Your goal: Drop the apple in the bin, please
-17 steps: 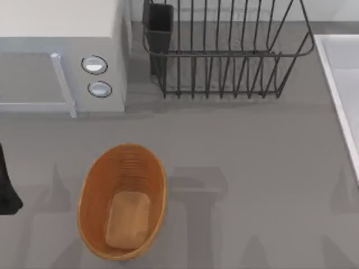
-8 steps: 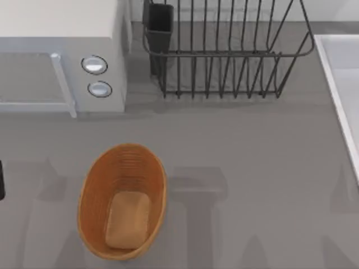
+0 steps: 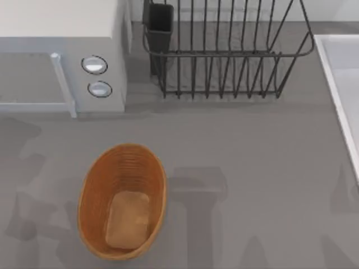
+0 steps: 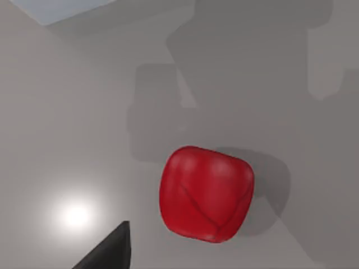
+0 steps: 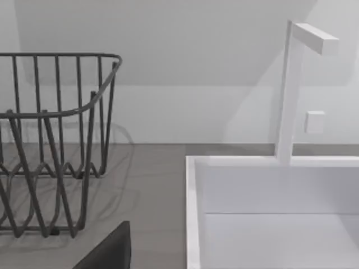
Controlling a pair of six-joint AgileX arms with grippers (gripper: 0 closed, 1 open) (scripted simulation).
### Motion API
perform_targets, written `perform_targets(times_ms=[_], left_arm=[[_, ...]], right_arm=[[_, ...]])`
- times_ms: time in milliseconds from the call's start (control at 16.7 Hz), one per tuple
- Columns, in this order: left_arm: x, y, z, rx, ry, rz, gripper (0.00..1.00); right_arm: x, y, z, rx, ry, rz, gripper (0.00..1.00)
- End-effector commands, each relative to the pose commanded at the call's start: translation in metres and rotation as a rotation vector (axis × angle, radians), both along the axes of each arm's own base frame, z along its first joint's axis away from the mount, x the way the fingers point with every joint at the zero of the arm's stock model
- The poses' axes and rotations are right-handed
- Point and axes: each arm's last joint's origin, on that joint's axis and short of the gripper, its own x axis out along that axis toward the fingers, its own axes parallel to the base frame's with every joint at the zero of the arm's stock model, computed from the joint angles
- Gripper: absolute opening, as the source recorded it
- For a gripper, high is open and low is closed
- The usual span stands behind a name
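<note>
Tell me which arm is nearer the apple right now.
Left. Its wrist view looks straight down on the apple lying on the grey table, close below. The right wrist view faces the dish rack and sink instead.

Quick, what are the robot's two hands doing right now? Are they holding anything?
Left gripper: cannot be told; it is above the apple, which lies on the table.
Right gripper: cannot be told; it is near the sink.

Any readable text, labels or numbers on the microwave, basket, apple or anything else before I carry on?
None. The microwave has two round knobs without markings; the basket, apple, dish rack and sink carry no lettering, brand or sign.
</note>
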Motion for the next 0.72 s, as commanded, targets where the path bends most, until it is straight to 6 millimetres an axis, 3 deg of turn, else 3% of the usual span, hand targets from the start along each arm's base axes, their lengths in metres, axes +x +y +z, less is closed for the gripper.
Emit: perform_targets(times_ms=[360,540,720], left_arm=[[0.069,0.051,-0.04,-0.083,0.37,-0.115,1.0],[0.086,0.065,-0.053,-0.117,0.445,-0.154,1.0],[0.09,0.068,-0.056,-0.124,0.458,-0.166,1.0]], right_arm=[[0.0,0.0,0.0,0.0,0.0,0.0,1.0],[0.0,0.0,0.0,0.0,0.0,0.0,1.0],[0.0,0.0,0.0,0.0,0.0,0.0,1.0]])
